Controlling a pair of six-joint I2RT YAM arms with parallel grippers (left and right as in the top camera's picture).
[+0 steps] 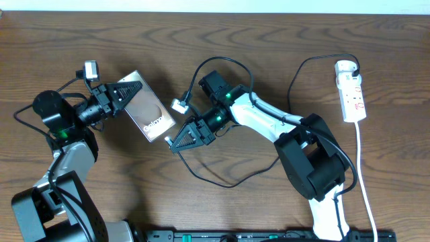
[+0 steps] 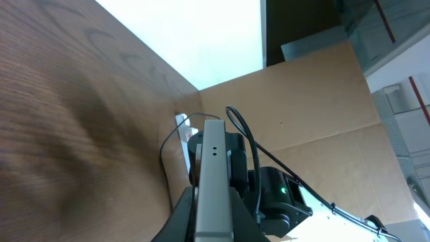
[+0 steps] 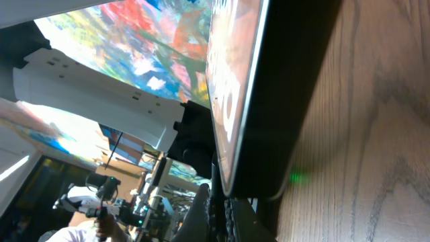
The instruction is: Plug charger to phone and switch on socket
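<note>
Phone [image 3: 269,101] edge fills the right wrist view, its screen reflections blurred; it does not touch the table [image 1: 282,27]. Right gripper [image 3: 220,205] sits at the phone's lower end, jaws pinched narrow on the charger [image 1: 222,183] tip. The connector itself cannot be made out, nor whether it is seated. Left gripper [image 1: 134,87] is clamped on the phone's upper end, covering it. Charger cable loops right of the phone. Socket [image 1: 352,91] lies well right of the phone, switch position unreadable.
</note>
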